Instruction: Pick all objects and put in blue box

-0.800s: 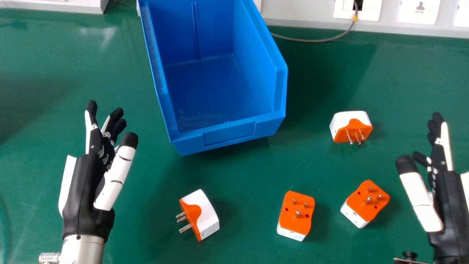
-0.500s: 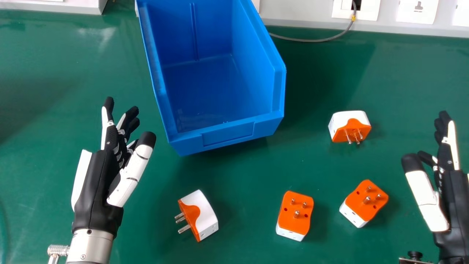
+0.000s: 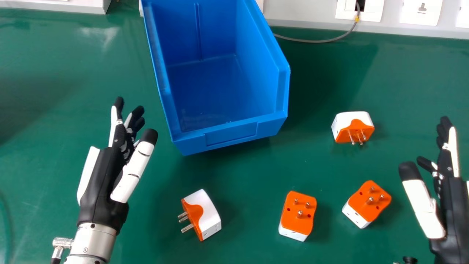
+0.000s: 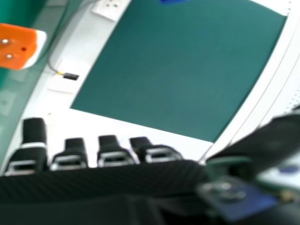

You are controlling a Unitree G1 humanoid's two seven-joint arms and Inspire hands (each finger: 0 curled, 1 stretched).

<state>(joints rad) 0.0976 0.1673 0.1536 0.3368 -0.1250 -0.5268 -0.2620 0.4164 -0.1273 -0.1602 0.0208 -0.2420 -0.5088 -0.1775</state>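
Note:
In the head view my left hand (image 3: 106, 183) is open, left of the blue box (image 3: 230, 134) and of a white and orange plug adapter (image 3: 209, 216) lying on its side. Two more adapters (image 3: 298, 214) (image 3: 367, 203) stand prongs up, nearer the right. Farther back, right of the box, lies another adapter (image 3: 352, 126), its prongs toward the front. My right hand (image 3: 452, 205) is open at the right edge, beside the adapters and touching none. In the right hand view its fingers show, the right hand (image 4: 115, 152) holding nothing, and an orange and white adapter (image 4: 18, 47) shows.
The green table (image 3: 55, 66) carries everything. Along its back edge runs a white panel (image 3: 304, 13) with sockets, and a grey cable (image 3: 322, 41) hangs from one onto the table behind the box.
My left hand has moved right, nearer the box and the adapter lying on its side. My right hand has shifted only slightly. The box and adapters keep their places on the table.

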